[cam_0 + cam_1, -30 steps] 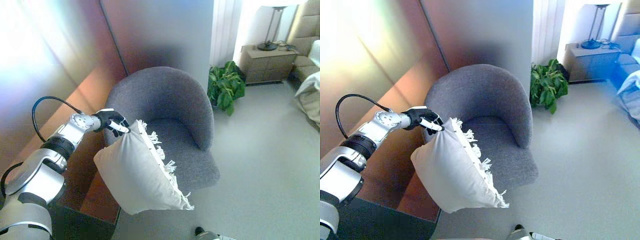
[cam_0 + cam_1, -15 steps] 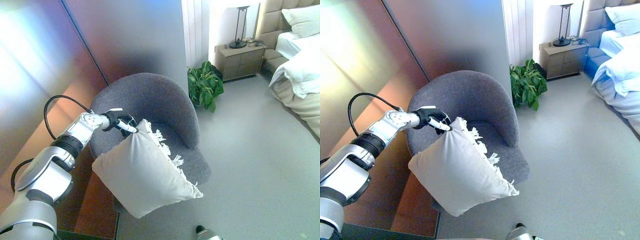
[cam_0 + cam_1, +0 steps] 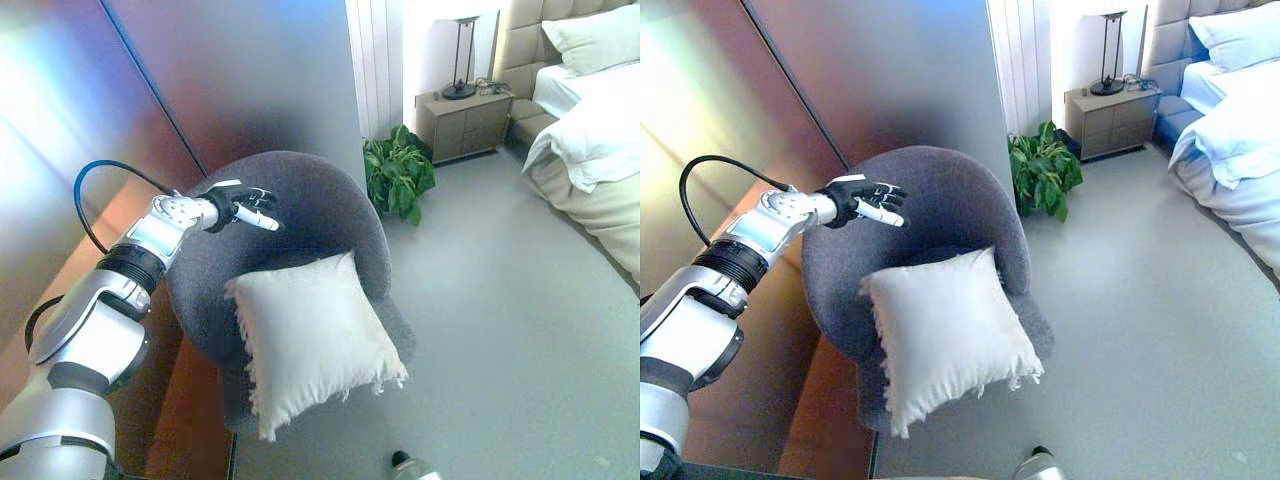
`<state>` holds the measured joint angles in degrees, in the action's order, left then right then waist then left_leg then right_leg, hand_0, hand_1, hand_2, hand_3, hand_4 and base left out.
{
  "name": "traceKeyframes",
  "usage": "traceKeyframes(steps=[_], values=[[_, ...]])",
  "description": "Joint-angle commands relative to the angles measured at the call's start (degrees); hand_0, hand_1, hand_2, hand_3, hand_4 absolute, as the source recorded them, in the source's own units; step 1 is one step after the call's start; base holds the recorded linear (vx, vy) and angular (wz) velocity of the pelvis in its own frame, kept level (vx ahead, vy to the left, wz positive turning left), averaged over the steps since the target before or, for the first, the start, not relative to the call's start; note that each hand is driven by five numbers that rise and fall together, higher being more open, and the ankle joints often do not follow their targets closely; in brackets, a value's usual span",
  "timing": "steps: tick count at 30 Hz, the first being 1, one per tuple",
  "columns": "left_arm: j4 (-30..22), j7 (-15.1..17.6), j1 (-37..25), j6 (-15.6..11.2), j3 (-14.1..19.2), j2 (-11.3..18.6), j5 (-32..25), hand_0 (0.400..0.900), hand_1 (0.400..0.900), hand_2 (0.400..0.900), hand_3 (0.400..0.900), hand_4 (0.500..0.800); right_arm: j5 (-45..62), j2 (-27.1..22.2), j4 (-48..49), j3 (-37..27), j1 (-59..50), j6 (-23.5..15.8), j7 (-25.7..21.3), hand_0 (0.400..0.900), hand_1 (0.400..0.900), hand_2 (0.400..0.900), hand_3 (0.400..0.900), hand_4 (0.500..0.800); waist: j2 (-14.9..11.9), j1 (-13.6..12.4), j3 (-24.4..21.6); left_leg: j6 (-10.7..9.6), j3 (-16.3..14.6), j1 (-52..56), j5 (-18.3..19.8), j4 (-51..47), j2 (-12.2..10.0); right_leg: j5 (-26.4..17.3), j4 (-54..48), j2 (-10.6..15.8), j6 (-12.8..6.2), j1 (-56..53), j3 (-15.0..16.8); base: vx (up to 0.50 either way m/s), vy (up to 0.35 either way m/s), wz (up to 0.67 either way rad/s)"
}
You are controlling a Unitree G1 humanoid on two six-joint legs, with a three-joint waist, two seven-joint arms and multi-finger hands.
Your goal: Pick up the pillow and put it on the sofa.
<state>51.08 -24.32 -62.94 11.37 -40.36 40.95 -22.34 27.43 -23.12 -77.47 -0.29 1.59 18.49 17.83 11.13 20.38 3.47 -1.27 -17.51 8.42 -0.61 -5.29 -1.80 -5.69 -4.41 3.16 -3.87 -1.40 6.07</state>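
Now, pillow [image 3: 315,340]: dropped from the hand's pinch, lay on the chair [image 3: 300,215] seat.
Left hand [image 3: 238,205]: let go, fingers spread, above the chair's rim.
Writing: none readable.

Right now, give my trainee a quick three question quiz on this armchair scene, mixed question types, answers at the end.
1. True or false: the left hand is gripping the white fringed pillow.
2. What does the pillow rest on?
A. the floor
B. the grey armchair
C. the bed
3. Fill in: the green ___ stands between the armchair and the nightstand.

Key
1. False; the hand is open, above the pillow and clear of it.
2. B
3. potted plant
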Motion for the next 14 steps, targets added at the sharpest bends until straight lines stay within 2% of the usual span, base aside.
traceKeyframes(steps=[1, 10, 14], values=[[4.9, 3.2, -9.8, -1.6, 5.1, 3.5, -0.4, 0.900, 0.900, 0.900, 0.900, 0.800, 0.8, 0.3, -2.4, 2.0, 1.5, 0.5, 1.2, 0.900, 0.900, 0.900, 0.900, 0.800, -0.1, -0.3, -4.3, -0.9, 1.0, 1.1, 3.9, 2.1, 3.2, 2.2, 0.6, -1.8, -4.91, -0.2, -3.3, 0.00, 0.000, 0.00], [4.6, 0.2, -7.9, -2.4, 6.2, 4.6, -2.3, 0.900, 0.900, 0.900, 0.900, 0.800, 1.2, 1.3, -2.1, 2.9, 0.9, 0.1, 0.1, 0.900, 0.900, 0.900, 0.900, 0.800, -0.3, -1.8, -4.6, -0.9, 1.6, 1.2, 4.0, 2.0, 3.2, 2.4, 0.3, -1.6, -4.83, -0.8, -4.5, 0.00, 0.000, 0.00], [2.8, -2.5, -5.4, -4.0, 6.8, 4.2, -2.0, 0.900, 0.900, 0.900, 0.900, 0.800, 1.5, 1.8, -1.6, 3.6, 0.6, -0.2, -0.3, 0.900, 0.900, 0.900, 0.900, 0.800, -1.3, -2.8, -4.6, -0.9, 2.3, 1.1, 3.9, 2.0, 2.9, 2.4, 0.3, -1.6, -4.65, -0.9, -5.3, -0.02, 0.005, 0.01]])
